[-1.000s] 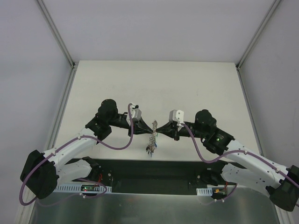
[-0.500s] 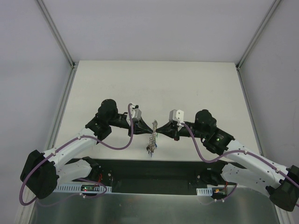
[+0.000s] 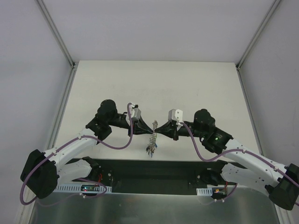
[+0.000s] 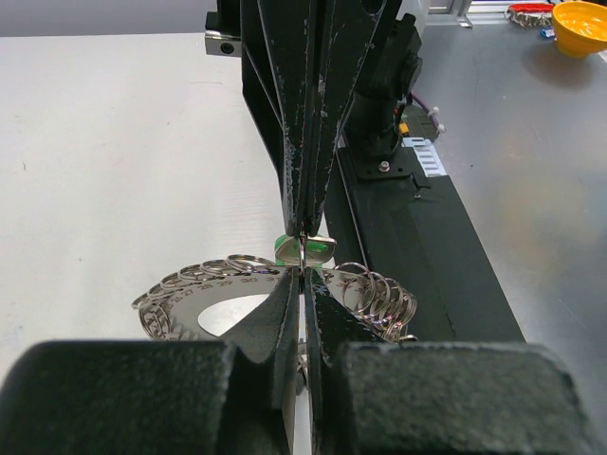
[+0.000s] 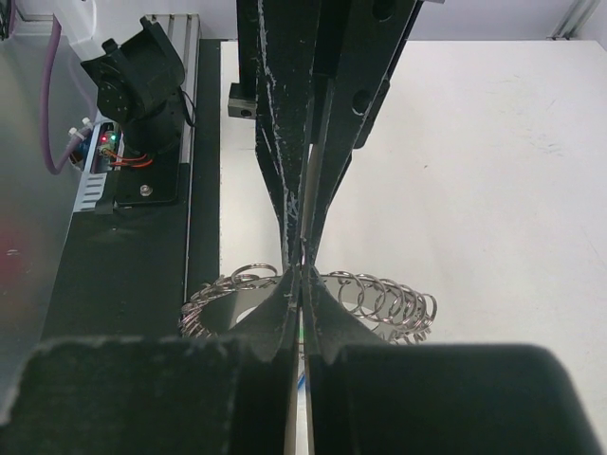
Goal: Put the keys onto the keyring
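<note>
- The wide, flat grey metal keyring [image 3: 152,139], fringed with small wire loops, is off the pale counter [image 3: 154,84]. It sits right where the two sets of fingers meet tip to tip and trails down from that point.
- The left fingers [image 4: 280,318] are drawn to a thin slit with the keyring's [image 4: 171,308] rim passing between their tips. I judge that they are pinching it.
- The right fingers [image 4: 289,142] are just as narrow. In the left wrist view the small key with a bright green plastic head [image 4: 318,248] and a thin wire loop sit directly at their tips, so they seem to grip that key. The contact itself is too fine to see.
- From the right wrist, the right fingers [image 5: 280,318] touch or all but touch the left fingers [image 5: 285,142] just above the keyring's [image 5: 209,308] far rim.
- From overhead the keyring shows edge-on, its long line running from the meeting point back toward the arm bases. A bunch of small coloured-head keys [image 3: 149,149] hangs at its low end.
- Neither arm is nearer, as both sets of tips are at the same spot on the rim.
- The coming move turns on the green-headed key lying just beyond the left fingertips, between them and the right fingertips, against the keyring's edge. Threading it will probably need only a very small, aligned slide along the line joining the fingers.
- A sideways slip could drop the key.
</note>
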### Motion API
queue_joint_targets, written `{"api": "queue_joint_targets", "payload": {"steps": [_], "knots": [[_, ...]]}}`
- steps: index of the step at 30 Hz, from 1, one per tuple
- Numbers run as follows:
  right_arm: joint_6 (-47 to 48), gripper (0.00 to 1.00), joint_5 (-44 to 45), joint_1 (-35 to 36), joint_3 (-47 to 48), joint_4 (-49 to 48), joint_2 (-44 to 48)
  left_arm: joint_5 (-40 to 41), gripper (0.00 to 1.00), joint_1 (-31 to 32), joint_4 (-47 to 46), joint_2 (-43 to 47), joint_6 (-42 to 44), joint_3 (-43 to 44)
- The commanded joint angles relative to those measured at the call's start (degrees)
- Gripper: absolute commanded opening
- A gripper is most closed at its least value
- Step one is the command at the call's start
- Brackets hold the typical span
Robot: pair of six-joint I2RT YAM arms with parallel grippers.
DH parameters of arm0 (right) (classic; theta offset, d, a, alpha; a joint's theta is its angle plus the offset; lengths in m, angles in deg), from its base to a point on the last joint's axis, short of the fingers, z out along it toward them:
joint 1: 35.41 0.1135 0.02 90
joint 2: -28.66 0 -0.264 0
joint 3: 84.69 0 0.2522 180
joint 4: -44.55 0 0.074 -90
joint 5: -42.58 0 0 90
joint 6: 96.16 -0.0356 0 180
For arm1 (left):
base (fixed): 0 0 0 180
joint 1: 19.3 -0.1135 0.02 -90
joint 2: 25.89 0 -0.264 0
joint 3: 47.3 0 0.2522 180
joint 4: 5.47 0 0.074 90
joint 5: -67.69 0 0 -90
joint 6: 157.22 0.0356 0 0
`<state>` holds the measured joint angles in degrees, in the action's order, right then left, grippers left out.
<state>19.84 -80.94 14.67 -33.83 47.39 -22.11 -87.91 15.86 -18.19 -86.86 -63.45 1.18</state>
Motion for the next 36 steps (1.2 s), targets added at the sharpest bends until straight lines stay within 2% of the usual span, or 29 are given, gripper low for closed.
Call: {"api": "queue_joint_targets", "payload": {"steps": [1, 11, 26, 28, 34, 35, 36], "knots": [[-0.9, 0.01, -1.5, -0.1, 0.5, -4.2, -0.7, -3.7, 0.00, -0.3, -7.9, 0.1, -2.4, 0.0], [-2.2, 0.01, -1.0, -0.1, 0.9, -4.8, -0.3, -0.9, 0.00, -0.2, -7.1, 0.1, -2.0, 0.0], [-3.0, 0.02, 2.2, 0.0, 2.8, -2.4, -1.9, 5.0, 0.00, 0.6, 3.6, -0.3, 3.3, 2.6], [-3.1, 0.04, 2.4, 0.0, 3.4, -1.9, -2.2, 5.4, 0.00, 0.8, 4.3, -0.2, 4.0, 2.9], [-3.7, 0.28, 2.8, 0.0, 3.9, -1.3, -2.5, 5.6, 0.00, 0.9, 4.1, 0.0, 3.8, 2.7], [-3.4, 0.35, 3.7, 0.0, 3.9, -1.0, -2.2, 5.7, 0.00, 0.9, 3.8, 0.1, 3.7, 2.6], [-3.2, 0.37, 4.3, -0.2, 3.8, 0.3, -1.3, 5.7, 0.00, 0.9, 3.5, 0.2, 3.5, 2.5]]}}
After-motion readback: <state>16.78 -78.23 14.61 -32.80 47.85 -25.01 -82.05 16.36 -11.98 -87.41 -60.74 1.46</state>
